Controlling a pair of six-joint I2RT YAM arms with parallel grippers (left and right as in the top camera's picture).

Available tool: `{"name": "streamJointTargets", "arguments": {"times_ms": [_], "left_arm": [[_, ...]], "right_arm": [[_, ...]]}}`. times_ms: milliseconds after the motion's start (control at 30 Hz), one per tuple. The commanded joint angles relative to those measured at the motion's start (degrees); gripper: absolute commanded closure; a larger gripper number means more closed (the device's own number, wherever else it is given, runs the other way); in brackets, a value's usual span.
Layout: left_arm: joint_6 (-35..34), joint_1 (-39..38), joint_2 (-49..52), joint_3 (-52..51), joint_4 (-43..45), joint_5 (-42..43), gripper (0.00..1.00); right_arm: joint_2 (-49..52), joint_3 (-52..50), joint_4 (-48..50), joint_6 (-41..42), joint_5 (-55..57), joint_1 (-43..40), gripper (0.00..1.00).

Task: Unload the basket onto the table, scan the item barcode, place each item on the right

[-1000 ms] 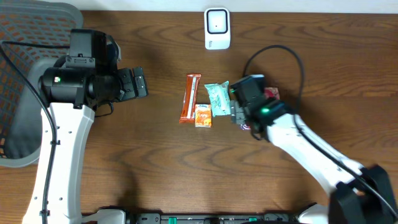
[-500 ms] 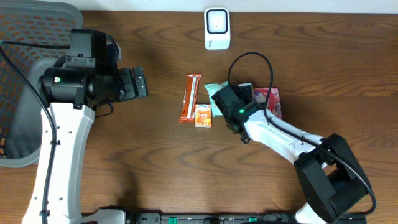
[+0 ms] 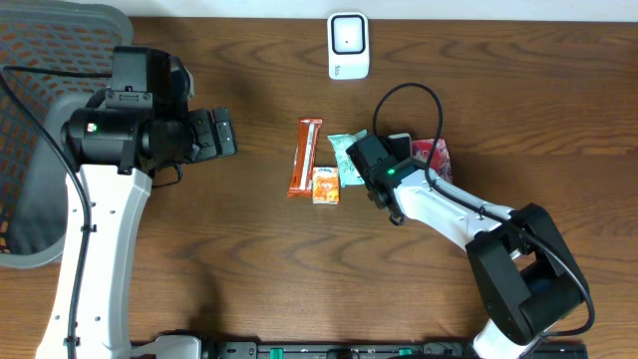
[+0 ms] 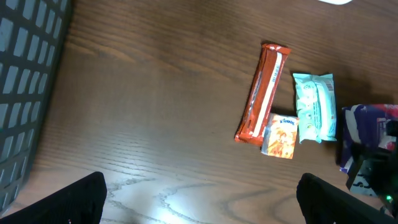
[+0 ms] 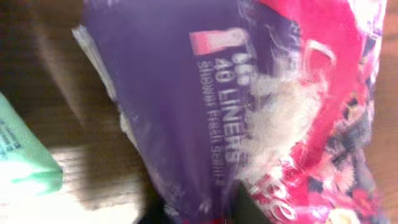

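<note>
Closure is the change: within 1 second the right gripper (image 3: 379, 165) has clamped shut, seemingly pinching the purple liner packet (image 3: 435, 156) lying just right of the mint pouch (image 3: 349, 160). The left gripper (image 3: 224, 133) hangs open, well apart. Lifting toward the scanner (image 3: 348, 45) looks next.

Purple and pink liner packet (image 5: 249, 106) filling the frame, pale green packet (image 5: 22, 162) at lower left, wooden table (image 5: 37, 62) beneath
</note>
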Motion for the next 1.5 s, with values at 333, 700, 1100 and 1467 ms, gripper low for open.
{"name": "streamJointTargets", "arguments": {"times_ms": [333,700,1100,1467], "left_arm": [[0.15,0.2,0.28,0.28,-0.13,-0.35,0.02],[0.13,0.2,0.31,0.28,-0.13,-0.35,0.02],[0.13,0.2,0.31,0.28,-0.13,-0.35,0.02],[0.13,0.2,0.31,0.28,-0.13,-0.35,0.02]], "right_arm": [[-8.55,14.69,-9.01,-10.47,-50.45,-19.21,0.99],[0.11,3.02,-3.78,-22.93,-108.63,-40.94,0.99],[2.45,3.1,-8.5,-18.12,-78.03,-52.19,0.56],[-10.16,12.74,-21.42,-18.14,-59.58,-49.0,0.32]]}}
